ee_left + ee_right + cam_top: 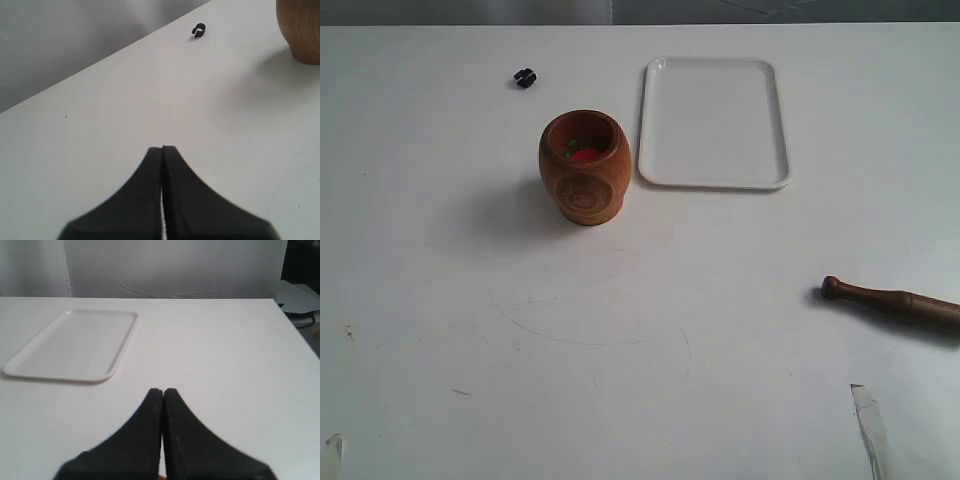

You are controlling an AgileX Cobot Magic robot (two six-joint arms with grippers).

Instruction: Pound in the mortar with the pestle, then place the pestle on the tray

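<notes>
The orange-brown wooden mortar (584,166) stands upright on the white table, red and green bits showing inside; its side also shows in the left wrist view (300,30). The white tray (713,122) lies just right of it, bare, and appears in the right wrist view (75,345). The dark brown pestle (890,300) lies flat at the right edge, knob pointing left, its thick end cut off by the frame. My left gripper (162,148) is shut on nothing, far from the mortar. My right gripper (163,390) is shut on nothing, short of the tray. The pestle is partly in the right wrist view, mostly hidden behind the fingers.
A small black clip (525,77) lies on the table behind and left of the mortar, also in the left wrist view (199,31). The table's far edge (200,298) meets a grey backdrop. Faint scuff marks cross the tabletop in front.
</notes>
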